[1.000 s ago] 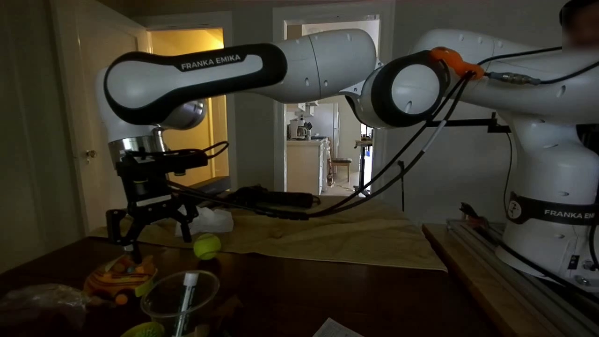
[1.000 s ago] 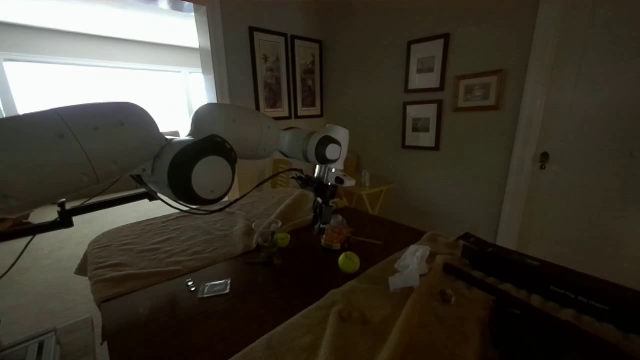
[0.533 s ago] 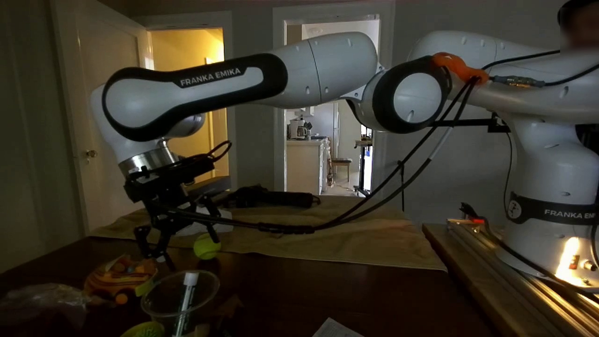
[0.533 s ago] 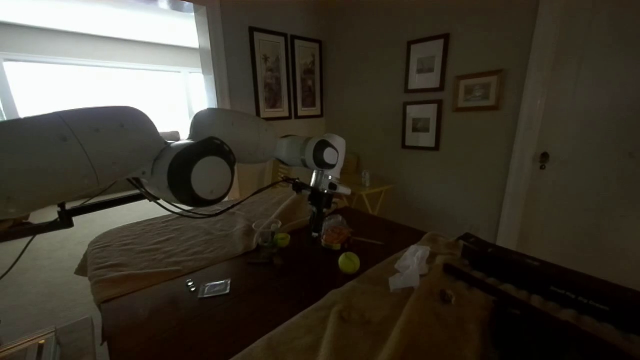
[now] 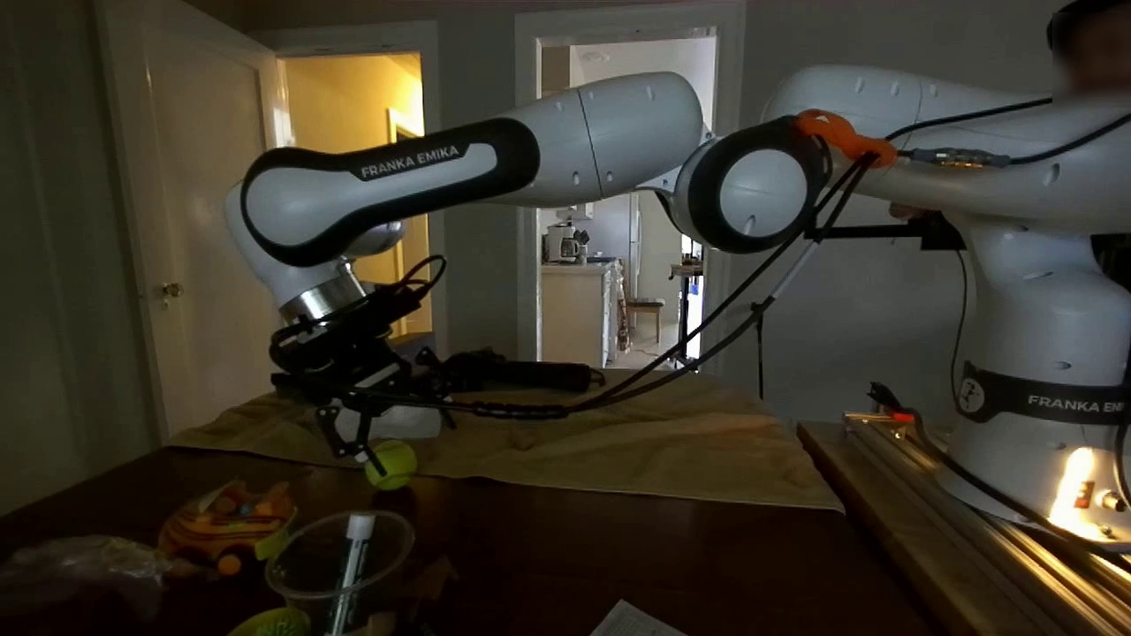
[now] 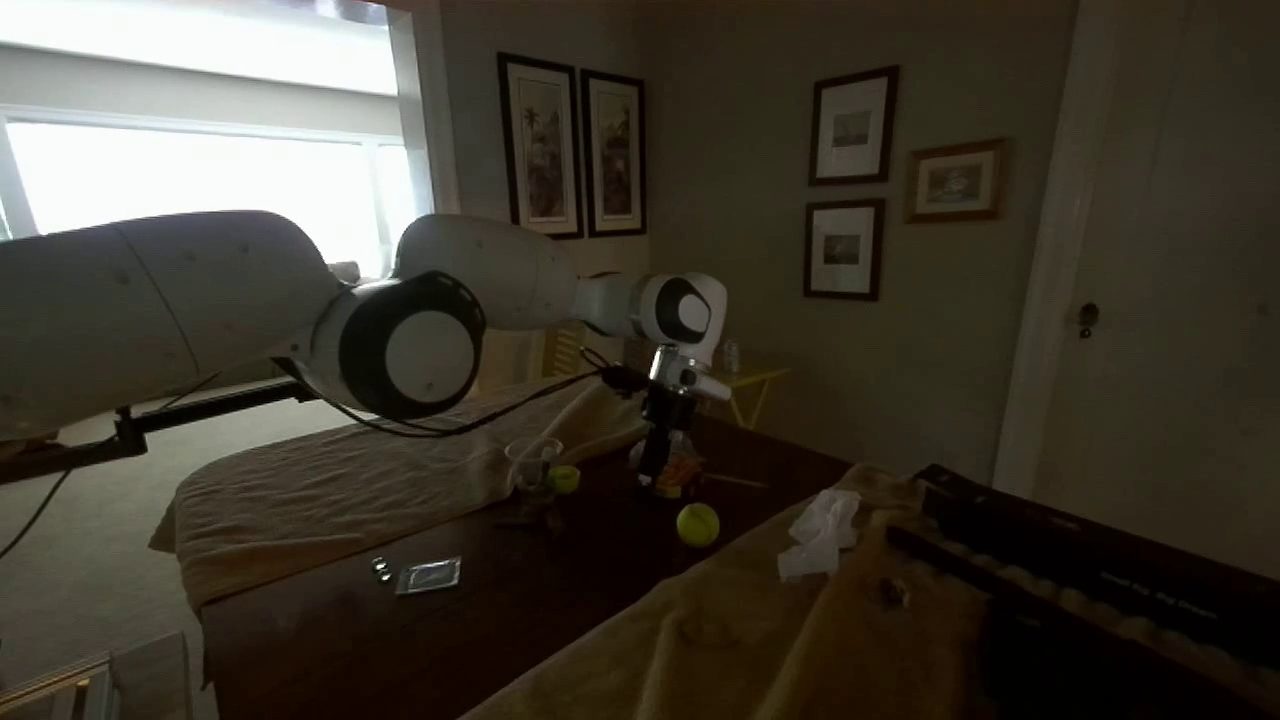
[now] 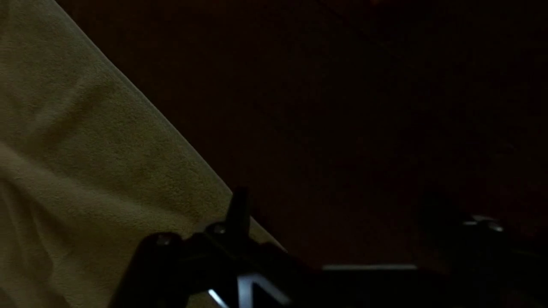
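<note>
My gripper [image 5: 413,446] is open, empty and tilted above the dark table. In the wrist view the gripper [image 7: 336,203] has its fingers [image 7: 239,209] wide apart with only table and cloth between them. A yellow-green tennis ball [image 5: 397,466] lies close by; one finger crosses in front of it in that exterior view. In an exterior view the ball [image 6: 698,525] stands apart from the gripper [image 6: 648,482]. An orange striped toy vehicle [image 5: 221,526] holds small pieces; it is partly behind the gripper in an exterior view [image 6: 682,470]. The ball does not show in the wrist view.
A clear cup [image 5: 402,543] holding a white-capped tube [image 5: 353,556] stands near a green cup [image 5: 274,623]. A plastic bag [image 5: 88,565] lies beside the toy. A tan cloth [image 5: 618,459], white tissue [image 6: 825,530] and flat packet [image 6: 428,576] lie on the table.
My gripper has left its place over the toy vehicle, tilted, and moved towards the tennis ball and the robot base. It has stayed open. The toy and ball have not moved.
</note>
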You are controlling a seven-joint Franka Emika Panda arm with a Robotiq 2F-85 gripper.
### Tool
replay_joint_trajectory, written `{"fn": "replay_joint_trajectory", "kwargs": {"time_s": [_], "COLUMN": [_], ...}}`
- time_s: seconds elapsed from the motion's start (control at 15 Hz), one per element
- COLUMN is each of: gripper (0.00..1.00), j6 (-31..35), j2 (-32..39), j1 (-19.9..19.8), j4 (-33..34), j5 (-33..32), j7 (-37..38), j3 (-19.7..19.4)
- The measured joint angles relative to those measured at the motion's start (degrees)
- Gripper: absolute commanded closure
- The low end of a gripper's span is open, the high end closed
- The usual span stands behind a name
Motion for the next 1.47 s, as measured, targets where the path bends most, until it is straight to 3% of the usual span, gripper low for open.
{"fn": "replay_joint_trajectory", "kwargs": {"time_s": [0.67,1.47], "gripper": [0.0,0.0], "j6": [3.4,9.4], "j2": [0.8,1.6], "j1": [-3.3,-3.1], "j4": [0.0,0.0], "j5": [-0.6,-1.6], "j7": [-1.1,-15.4], "j3": [-0.4,-0.4]}}
